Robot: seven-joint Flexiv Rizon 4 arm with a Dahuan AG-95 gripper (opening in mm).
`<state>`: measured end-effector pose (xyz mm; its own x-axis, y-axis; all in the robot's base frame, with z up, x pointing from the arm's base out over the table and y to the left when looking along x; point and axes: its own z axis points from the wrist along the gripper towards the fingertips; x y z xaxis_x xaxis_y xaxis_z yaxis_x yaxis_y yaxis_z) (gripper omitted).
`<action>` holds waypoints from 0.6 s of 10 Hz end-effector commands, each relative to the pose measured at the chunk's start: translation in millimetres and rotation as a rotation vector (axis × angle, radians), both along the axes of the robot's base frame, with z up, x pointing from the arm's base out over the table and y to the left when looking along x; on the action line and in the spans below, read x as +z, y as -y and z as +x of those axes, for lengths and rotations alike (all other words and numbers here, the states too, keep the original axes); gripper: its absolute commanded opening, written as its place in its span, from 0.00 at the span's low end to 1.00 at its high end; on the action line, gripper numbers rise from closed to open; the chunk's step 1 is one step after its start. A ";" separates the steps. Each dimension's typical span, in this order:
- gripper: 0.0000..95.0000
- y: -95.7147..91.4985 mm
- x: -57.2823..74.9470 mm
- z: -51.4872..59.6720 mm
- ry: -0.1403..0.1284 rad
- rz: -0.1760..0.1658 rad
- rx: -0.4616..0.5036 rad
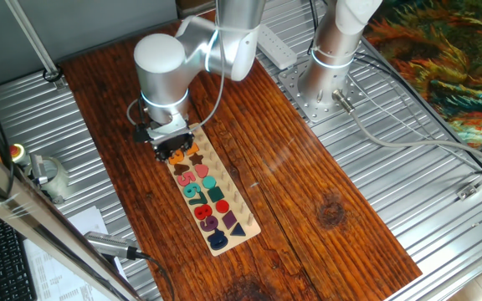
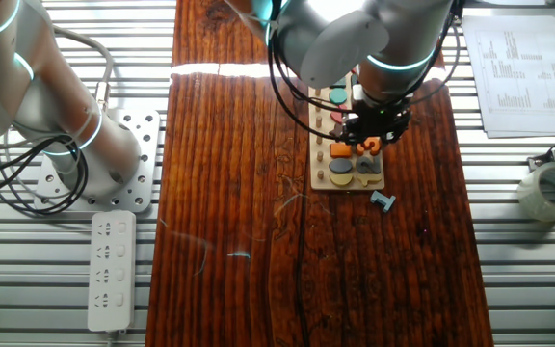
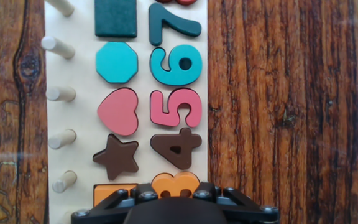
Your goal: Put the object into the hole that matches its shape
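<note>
Brown wood makes up the table (image 1: 308,192), and it sits on a shiny metal bench with ridges. Low over the near end of the puzzle board (image 3: 79,112) hangs the gripper (image 3: 176,202), and the hand view shows only its black base at the bottom edge. Just above that black part peeks the orange 3 piece (image 3: 174,183), with its two round bumps showing. It lies on the board in the number column, right below the brown 4 (image 3: 176,148). The fingers are hidden, so it is not possible to tell if they are pinching the piece or are apart, or if the piece sits fully down in its hole. An orange block (image 3: 114,190) sits just beside the 3, under the brown star (image 3: 117,157). Going up the board come the pink 5 (image 3: 176,107) next to a pink heart (image 3: 118,112), then the blue 6 (image 3: 177,65) next to a blue eight-sided shape (image 3: 117,63), then a dark 7 (image 3: 173,26). Pale wooden pegs (image 3: 61,138) stand in a row along the board's left edge. In the other fixed view, a small light blue piece (image 2: 383,200) lies on the table just past the board's end. A white power strip (image 2: 111,270) and a roll of tape (image 2: 551,189) rest well apart on the metal.
</note>
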<state>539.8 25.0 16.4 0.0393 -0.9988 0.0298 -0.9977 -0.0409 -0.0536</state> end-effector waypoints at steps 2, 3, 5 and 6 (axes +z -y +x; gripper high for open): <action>0.00 -0.1 -1.1 -0.4 -0.006 -0.015 -0.003; 0.00 -0.1 -1.3 -0.4 -0.006 -0.019 0.006; 0.00 0.1 -1.2 -0.4 -0.010 -0.021 0.029; 0.00 0.1 -1.3 -0.4 -0.009 -0.020 0.035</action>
<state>539.4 24.9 16.8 0.0734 -0.9962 0.0466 -0.9960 -0.0756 -0.0484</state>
